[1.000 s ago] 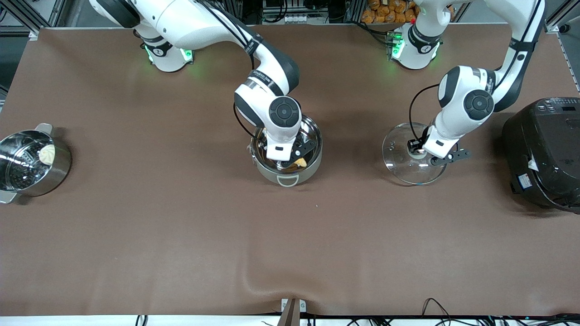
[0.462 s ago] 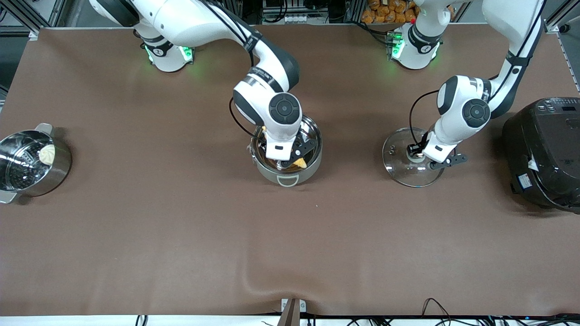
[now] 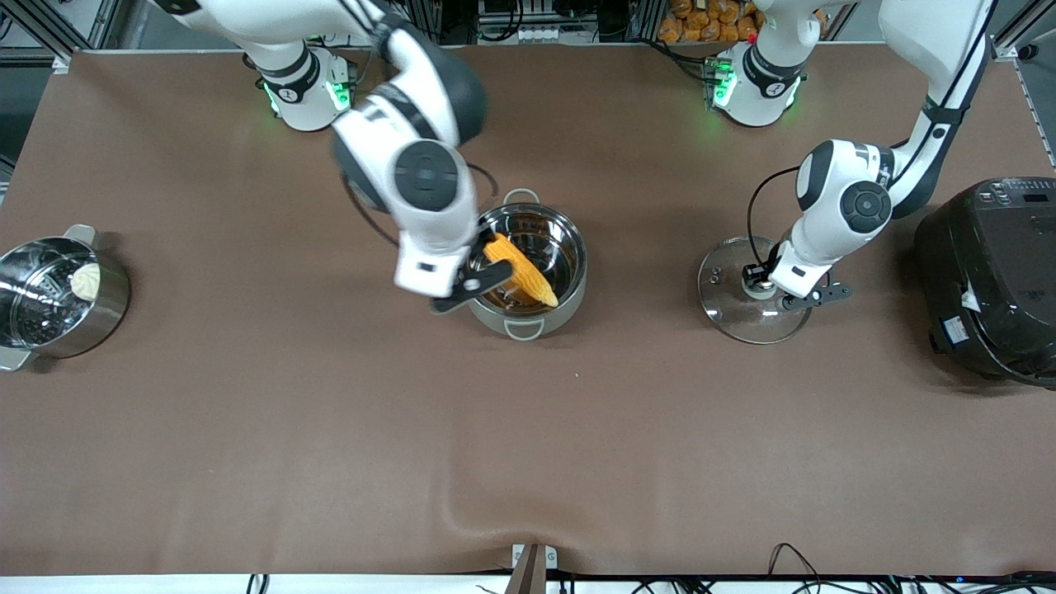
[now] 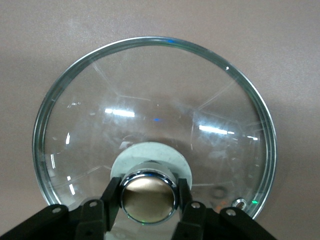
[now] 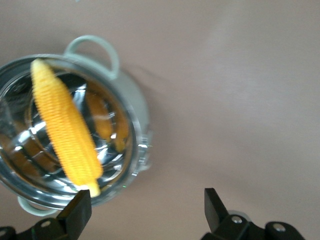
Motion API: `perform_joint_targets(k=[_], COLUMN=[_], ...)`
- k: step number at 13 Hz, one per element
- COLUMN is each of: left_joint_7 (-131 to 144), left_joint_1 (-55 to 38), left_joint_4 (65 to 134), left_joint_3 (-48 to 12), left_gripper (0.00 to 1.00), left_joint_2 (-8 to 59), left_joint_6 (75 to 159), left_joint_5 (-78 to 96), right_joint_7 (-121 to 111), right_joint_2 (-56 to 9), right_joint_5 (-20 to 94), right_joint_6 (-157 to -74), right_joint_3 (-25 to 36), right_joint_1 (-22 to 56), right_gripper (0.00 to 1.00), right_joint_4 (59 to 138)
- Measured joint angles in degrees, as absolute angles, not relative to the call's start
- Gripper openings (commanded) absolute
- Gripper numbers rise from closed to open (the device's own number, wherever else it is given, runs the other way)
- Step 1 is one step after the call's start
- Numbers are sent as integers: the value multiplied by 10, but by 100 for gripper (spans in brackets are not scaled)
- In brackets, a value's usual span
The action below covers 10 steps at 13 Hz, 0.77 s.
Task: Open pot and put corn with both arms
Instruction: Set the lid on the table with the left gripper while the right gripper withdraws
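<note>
Yellow-orange tapered corn cob (image 3: 520, 268) inside shiny round steel pot (image 3: 571, 290), frame centre; right gripper (image 5: 147, 212) released above rim; left gripper (image 4: 148, 206) clenching brass-coloured knob (image 4: 148, 195) of round glass lid (image 3: 726, 309)

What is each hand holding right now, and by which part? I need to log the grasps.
The left hand is shut on the lid, by its knob. The right hand is open, holding nothing; the corn lies in the pot.

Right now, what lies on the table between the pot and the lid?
Nothing: the front view shows only bare brown table between the pot and the lid.
</note>
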<state>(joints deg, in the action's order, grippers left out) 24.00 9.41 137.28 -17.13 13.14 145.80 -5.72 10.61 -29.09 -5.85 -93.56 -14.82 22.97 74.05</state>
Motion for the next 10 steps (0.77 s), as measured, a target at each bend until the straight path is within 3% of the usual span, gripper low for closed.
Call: perform_joint_targets(k=[6,8,10], left_joint_7=[237,237,235], left_joint_1=[114,114,113], left_joint_4=[1331,1259,1143], left_joint_3=[-172,-174,-177], left_gripper=[100,100,100], left_joint_2=[127,111,99], left_joint_6=[1456,1354,1206], left_joint_5=[-58,-58,-58], right_joint_7=[62,2,-29], right_joint_2=[-232,-202,-170], right_joint_5=[-40,-19,-6], right_joint_6=[-899,-879,-845], right_joint_3=[-145,-125,-68], right_joint_1=[64,16,9], right_gripper=[100,100,100], right_joint_4=[741,745,752])
